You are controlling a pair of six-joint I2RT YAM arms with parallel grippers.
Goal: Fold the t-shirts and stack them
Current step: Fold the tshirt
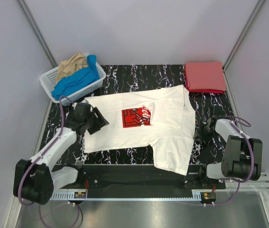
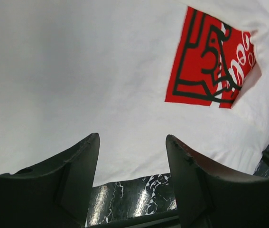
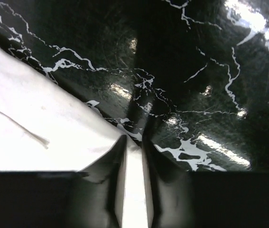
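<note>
The white t-shirt (image 1: 120, 135) is what I'm working on. It's lying mostly flat in the middle of the black marbled surface (image 1: 134, 76), red print (image 1: 136, 117) facing up, and one flap of cloth lies folded over the print's edge. That's about all the folding it has, so I'd call this one barely started.

The left end effector (image 2: 132, 142) sits at the shirt's left edge with its fingers wide apart and nothing between them. The right end effector (image 3: 134, 142) is down at the shirt's right edge. Its fingers are nearly together with a strip of white cloth between them, but I honestly can't tell if it's really clamped on it or just loose around it.

Further out, the red t-shirt (image 1: 204, 77) is folded at the far right corner, so that one looks done. The blue shirt (image 1: 77, 80) and tan shirt (image 1: 72, 64) are bunched up in the basket (image 1: 47, 78) at the far left, untouched. My guess is one down and three to go.
</note>
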